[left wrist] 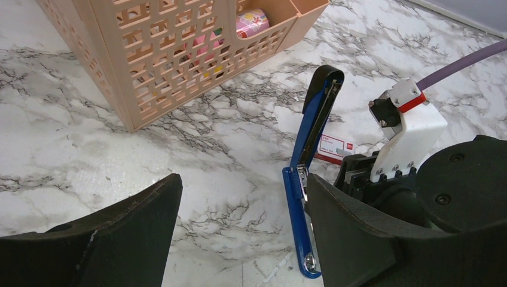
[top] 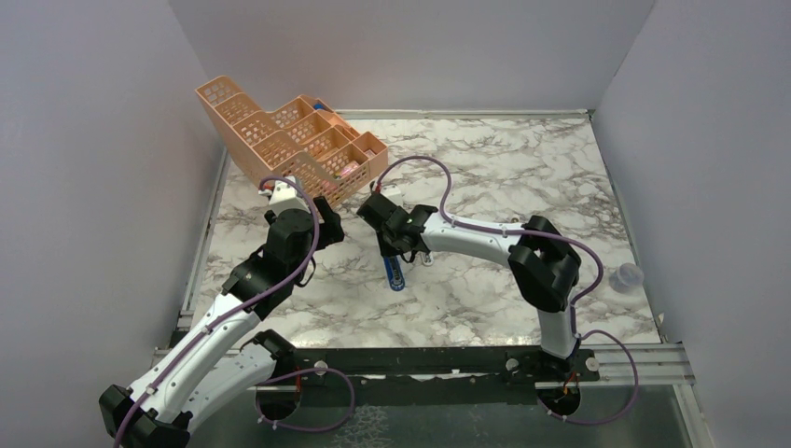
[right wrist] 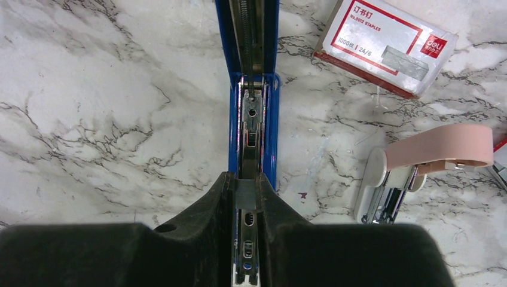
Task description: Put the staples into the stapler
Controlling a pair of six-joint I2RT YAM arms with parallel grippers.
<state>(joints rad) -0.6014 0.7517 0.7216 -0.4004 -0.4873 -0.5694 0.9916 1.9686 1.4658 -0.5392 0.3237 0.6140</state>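
Blue with a silver channel, the stapler (right wrist: pixel 252 113) lies open on the marble surface (right wrist: pixel 89 89), its lid raised at a slant. Directly over its channel the right fingers (right wrist: pixel 203 221) are pressed together. A sliver of silvery metal shows in the slit between them, but whether that is the staples or the rail itself cannot be told. The left fingers (left wrist: pixel 131 233) stand spread wide and hold nothing, both well clear of the stapler, on the side away from the red-and-white staple box (right wrist: pixel 385 45). Nothing braces the stapler, so a push slightly off the channel's line would likely skid or twist it. A tilted strip could also catch on the rim and jam, or scatter toward the pink stapler (right wrist: pixel 430 161) near it.
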